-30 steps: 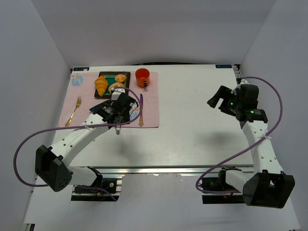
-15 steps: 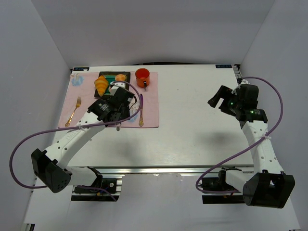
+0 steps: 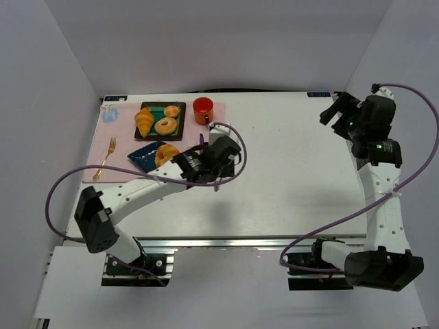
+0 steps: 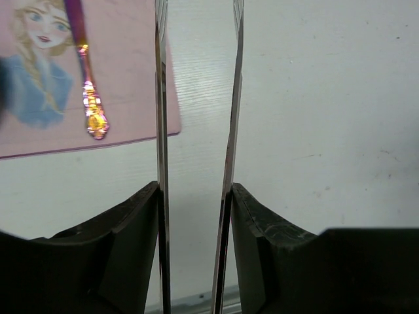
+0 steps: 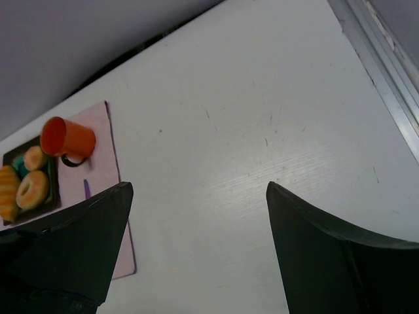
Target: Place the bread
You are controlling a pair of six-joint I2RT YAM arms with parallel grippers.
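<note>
The bread (image 3: 164,154), a plump golden-brown roll, lies on a dark blue plate (image 3: 142,155) on the pink placemat (image 3: 212,164). My left gripper (image 3: 230,149) is to the right of the bread, above the placemat's right edge. In the left wrist view my left gripper (image 4: 196,16) is open and empty, with bare table between its fingers (image 4: 161,131). My right gripper (image 3: 338,110) is raised at the far right, open and empty, and far from the bread. It also shows in the right wrist view (image 5: 196,196), where the bread is hidden.
A black tray (image 3: 182,118) at the back holds a croissant (image 3: 144,121), a ring-shaped pastry (image 3: 166,125) and a small round pastry (image 3: 171,111). An orange cup (image 3: 203,110) stands beside it. A fork (image 3: 104,159) and a knife (image 4: 88,98) lie on the placemat.
My left gripper has drawn back to the right from over the plates, uncovering the bread on the blue plate. My right arm has swung up and toward the far right corner.
</note>
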